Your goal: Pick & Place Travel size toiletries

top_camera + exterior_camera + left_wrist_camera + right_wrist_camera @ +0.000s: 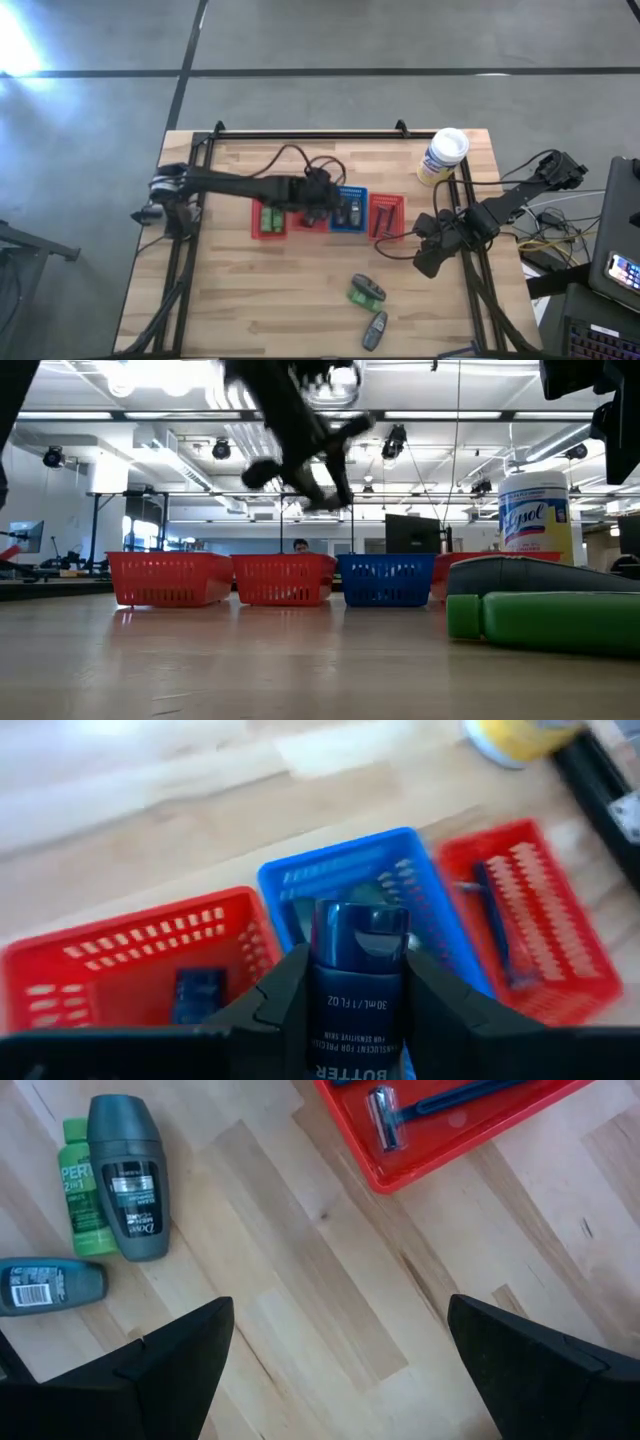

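Four small baskets sit in a row across the middle of the table: two red baskets [268, 220] on the left side, a blue basket [349, 211] next, and another red basket [386, 214] at the right end. The left gripper [316, 196] hangs above the row, about over the second red basket and the blue one, its jaws clamped on a small dark tube [358, 982] whose cap points toward the blue basket. A dark item [198, 992] lies in the red basket beside the blue one, and a razor [385, 1118] lies in the right-end red basket. The right gripper [428, 252] waits near the table's right edge, its jaws spread wide and holding nothing. On the bare wood nearer the front lie a green tube [77, 1185] touching a grey oval bottle [128, 1175], with a second grey bottle [50, 1285] just beside them. A large white canister [442, 156] stands at the back right.
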{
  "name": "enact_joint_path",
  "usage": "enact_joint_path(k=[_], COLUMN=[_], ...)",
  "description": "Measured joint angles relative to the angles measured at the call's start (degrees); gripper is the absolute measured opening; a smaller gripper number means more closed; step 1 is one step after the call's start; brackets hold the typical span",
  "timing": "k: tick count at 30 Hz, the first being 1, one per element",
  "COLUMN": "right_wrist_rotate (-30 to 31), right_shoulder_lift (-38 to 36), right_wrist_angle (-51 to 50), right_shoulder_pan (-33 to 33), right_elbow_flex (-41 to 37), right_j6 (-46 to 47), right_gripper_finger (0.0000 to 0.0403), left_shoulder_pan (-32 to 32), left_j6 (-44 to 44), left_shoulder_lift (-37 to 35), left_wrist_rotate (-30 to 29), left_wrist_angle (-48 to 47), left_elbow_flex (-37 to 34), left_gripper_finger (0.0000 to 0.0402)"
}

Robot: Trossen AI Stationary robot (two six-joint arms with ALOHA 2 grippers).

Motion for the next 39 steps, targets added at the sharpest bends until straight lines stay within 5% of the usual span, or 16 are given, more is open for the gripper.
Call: enact_joint_path(k=[6,12,24,30,39], right_wrist_rotate=[0.0,0.0,-0.1,-0.3,-0.8], right_shoulder_lift=[0.0,0.0,0.0,0.0,0.0], right_wrist_angle=[0.0,0.0,0.0,-0.2,-0.1], right_shoulder_pan=[0.0,0.0,0.0,0.0,0.0], right_elbow_flex=[0.0,0.0,0.0,0.0,0.0], right_j6=[0.7,0.6,0.3,0.3,0.0], right_gripper_finger=[0.0366,0.0366,0.0366,0.0366,0.0366], left_shoulder_pan=[3.9,3.9,3.8,-0.6,-10.6], left_j6=[-4.7,-4.4,-3.7,17.2,35.8], left_shoulder_lift=[0.0,0.0,-0.7,-7.1,-12.2], left_wrist_rotate=[1.7,1.4,1.2,6.4,9.8], left_wrist_angle=[3.4,3.7,3.0,12.5,18.3], left_elbow_flex=[-9.1,-11.0,-11.0,-10.8,-10.8], left_gripper_finger=[0.0126,0.0133,0.0233,0.0243,0.0241])
